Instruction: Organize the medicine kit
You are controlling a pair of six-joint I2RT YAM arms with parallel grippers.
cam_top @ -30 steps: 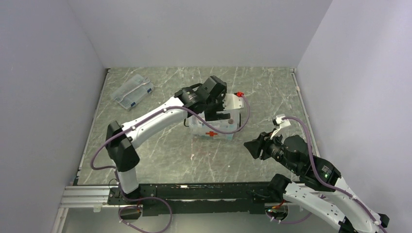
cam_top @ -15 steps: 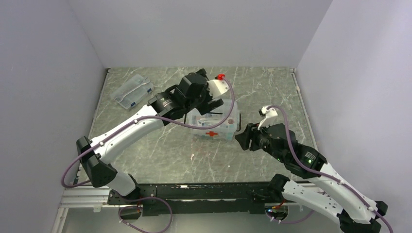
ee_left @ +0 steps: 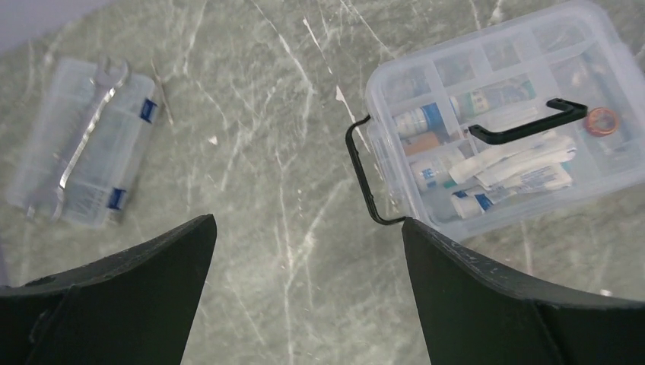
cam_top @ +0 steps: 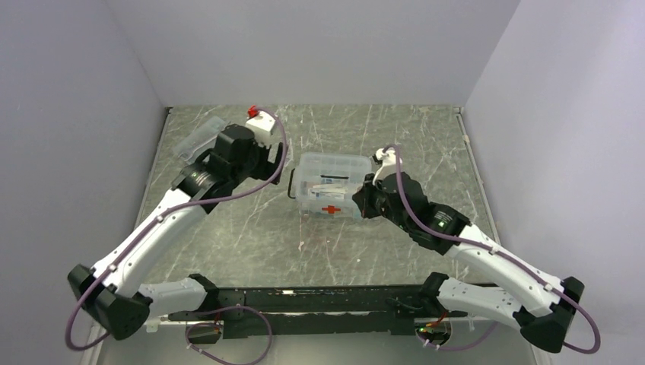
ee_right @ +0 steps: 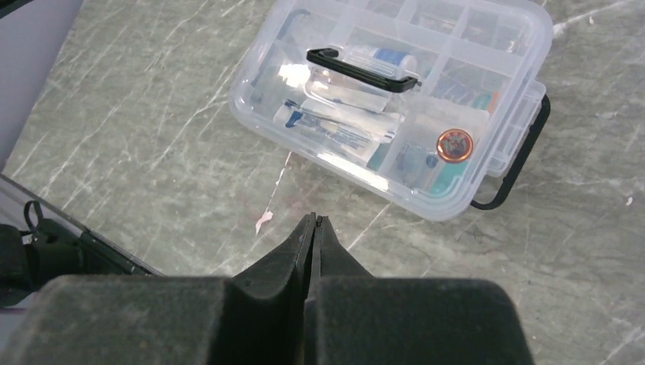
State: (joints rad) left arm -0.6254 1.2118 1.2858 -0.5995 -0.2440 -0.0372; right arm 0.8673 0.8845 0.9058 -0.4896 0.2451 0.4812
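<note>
The medicine kit [cam_top: 332, 182] is a clear tub with its clear lid on, a red cross on its front and a dark handle [ee_left: 529, 122] on top. It stands mid-table with tubes, small bottles and packets showing through the lid. It also shows in the left wrist view [ee_left: 494, 76] and the right wrist view [ee_right: 426, 46]. My left gripper [ee_left: 304, 293] is open and empty, above bare table to the left of the kit [cam_top: 268, 169]. My right gripper [ee_right: 313, 222] is shut and empty, at the kit's right front corner [cam_top: 363, 204].
A flatter clear case with blue labels [ee_left: 84, 144] lies at the back left [cam_top: 199, 141]. A black wire latch [ee_left: 361, 179] hangs at the kit's left end, another [ee_right: 521, 156] at its other end. A small pink scrap [ee_right: 265, 220] lies on the marble table in front of the kit.
My left arm has swung left off the top of the kit and now hangs over the table beside it. My right arm has reached forward and left to the kit's right side.
</note>
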